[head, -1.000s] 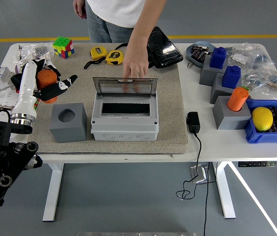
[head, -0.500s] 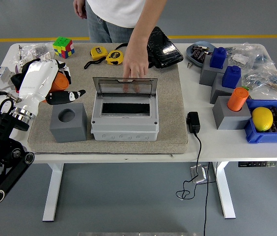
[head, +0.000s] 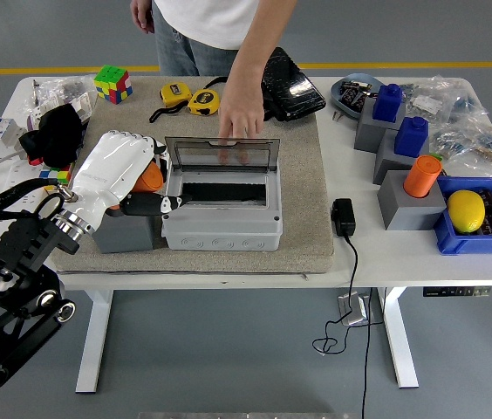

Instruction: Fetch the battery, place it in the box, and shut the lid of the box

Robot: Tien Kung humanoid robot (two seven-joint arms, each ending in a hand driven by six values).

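Note:
My left hand (head: 144, 191) is curled around an orange cylindrical battery (head: 149, 179), just left of the grey box (head: 222, 225) on the tan mat. The hand hovers over a grey block (head: 124, 233) and hides most of it. The box stands with its clear lid (head: 222, 154) raised upright at the back, and its dark opening (head: 223, 192) faces up. A person at the far side rests a hand (head: 241, 115) on the top edge of the lid and holds it up.
At the right stand grey blocks with a second orange cylinder (head: 422, 175) and blue pieces (head: 387, 102), and a blue bin (head: 490, 236) with a lemon (head: 466, 210). A power adapter (head: 344, 216) lies right of the mat. Tape measures (head: 189, 98) and a puzzle cube (head: 112, 84) lie at the back.
My left hand has carried the orange battery rightward and nearer, from the table's left side to just beside the box. The person's hand has stayed on the lid.

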